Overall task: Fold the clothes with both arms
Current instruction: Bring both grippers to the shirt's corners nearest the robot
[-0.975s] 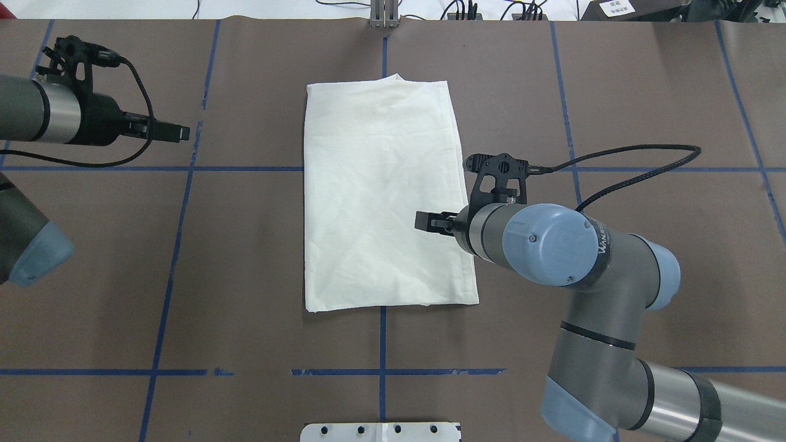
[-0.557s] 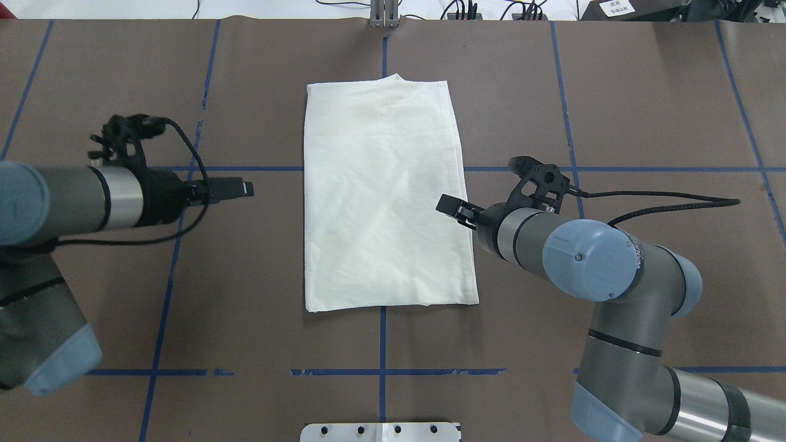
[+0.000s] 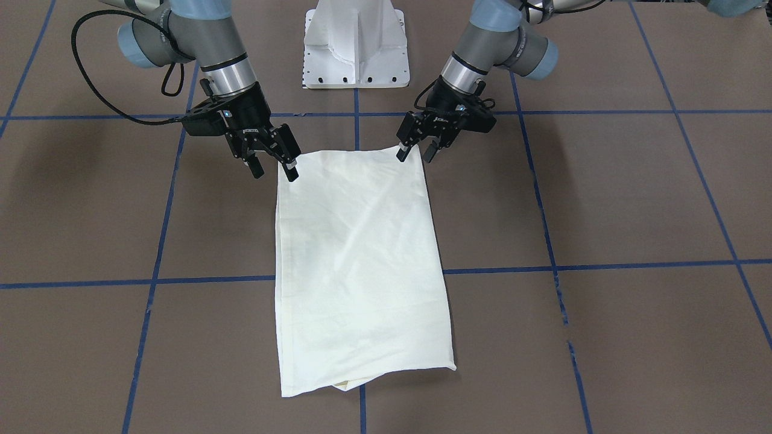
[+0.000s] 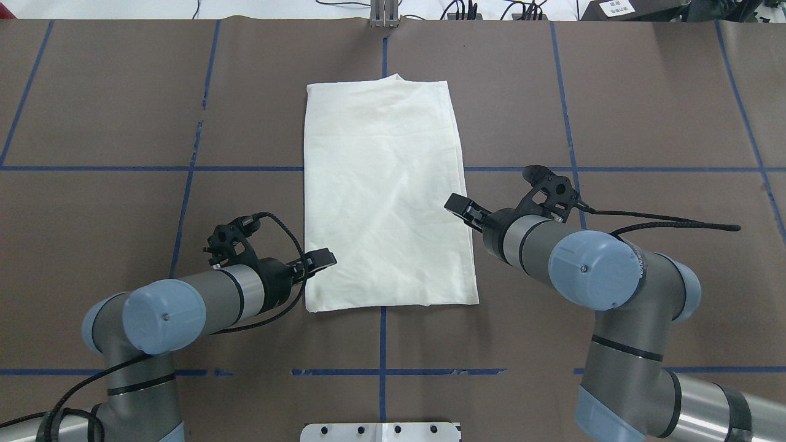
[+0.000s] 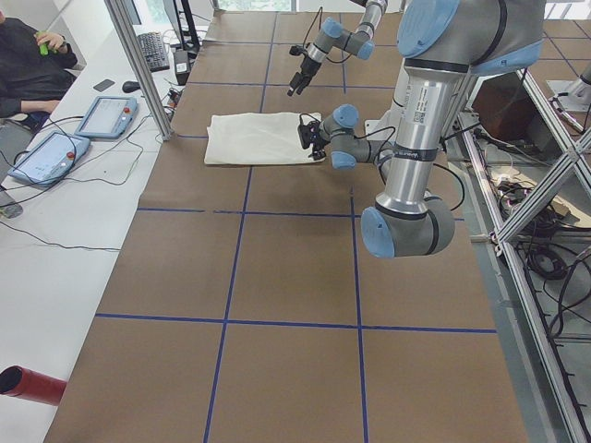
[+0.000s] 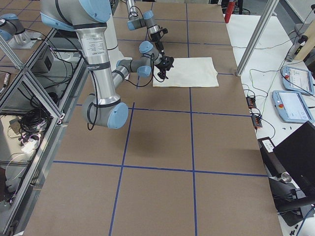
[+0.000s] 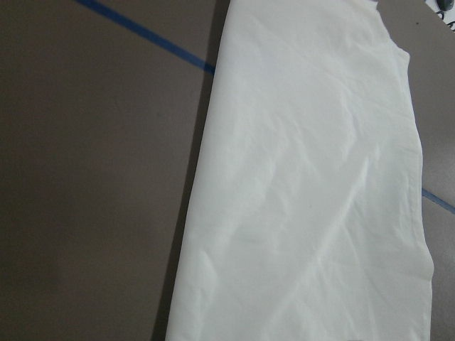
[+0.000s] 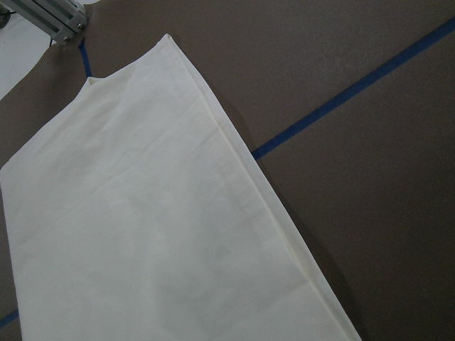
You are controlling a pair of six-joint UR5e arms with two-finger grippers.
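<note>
The clothes are one cream shirt [image 3: 362, 259] folded into a long rectangle, plain side up, flat on the brown table [image 4: 645, 92]. No print shows. My left gripper [image 3: 415, 154] hovers open at the shirt's near-left corner, fingers pointing down at the hem. In the overhead view it [image 4: 324, 258] lies by the lower left edge of the shirt [image 4: 387, 196]. My right gripper [image 3: 274, 170] hovers open at the near-right corner; from overhead it [image 4: 457, 205] sits over the right edge. Neither holds anything. Both wrist views show mostly the shirt [image 7: 306, 192] [image 8: 142, 213] and table.
The white pedestal base [image 3: 356, 54] stands just behind the shirt's near hem. Blue tape lines [image 4: 184, 169] grid the table. Off the far side, a seated person [image 5: 28, 55], two tablets [image 5: 111, 115] and an aluminium post [image 5: 138, 65] line a white bench.
My left arm swung from the far left of the table down to the shirt's near-left corner. My right gripper drew back from over the shirt to its right edge.
</note>
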